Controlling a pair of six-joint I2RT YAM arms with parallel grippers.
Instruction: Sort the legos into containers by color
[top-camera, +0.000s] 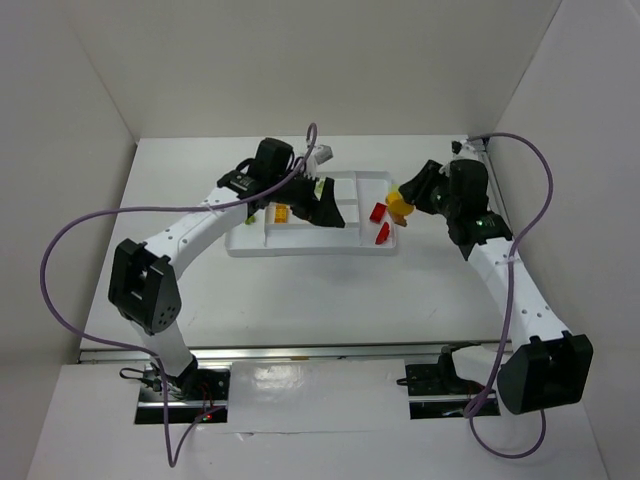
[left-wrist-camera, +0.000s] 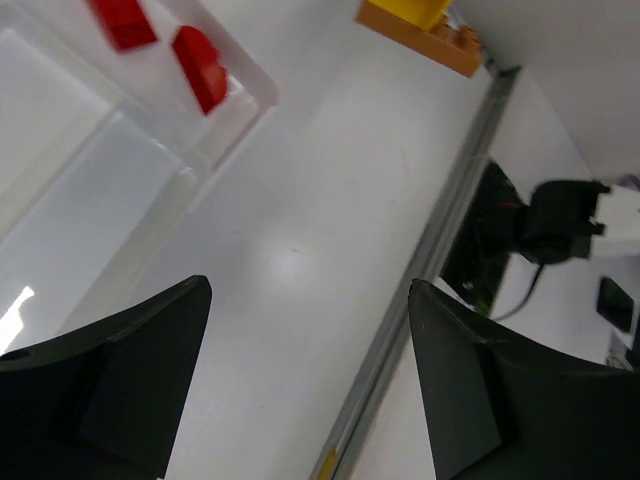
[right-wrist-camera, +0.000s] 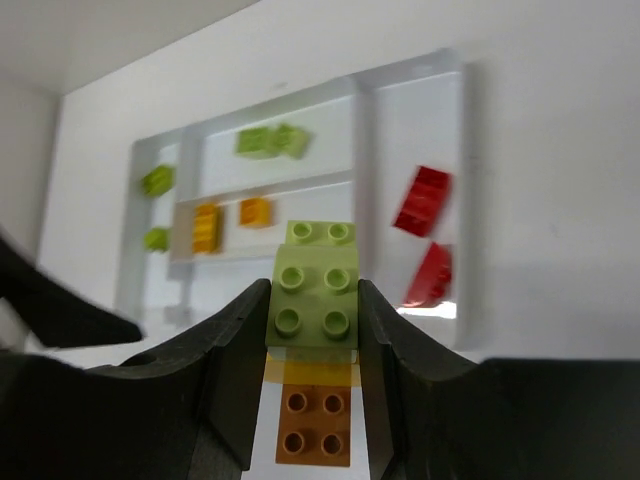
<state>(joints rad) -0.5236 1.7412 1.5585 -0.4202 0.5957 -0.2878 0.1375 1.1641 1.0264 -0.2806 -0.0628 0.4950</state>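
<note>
Red legos (right-wrist-camera: 422, 200), with orange and green ones, lie sorted in the tray (right-wrist-camera: 466, 180). The right tool (right-wrist-camera: 312, 305) pinches a mixed stack (right-wrist-camera: 313, 262) just beside it. The left tool (left-wrist-camera: 310, 350) gapes empty.

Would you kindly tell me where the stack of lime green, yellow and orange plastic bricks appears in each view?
Top external: the brick stack is right of centre, held by the right hand beside the white plastic tray's right end.
Left wrist: the stack is at the top edge, right of centre, partly cropped.
Right wrist: the stack is at centre, gripped.
Shared landmark: the two red bricks in the tray's end compartment.
</note>
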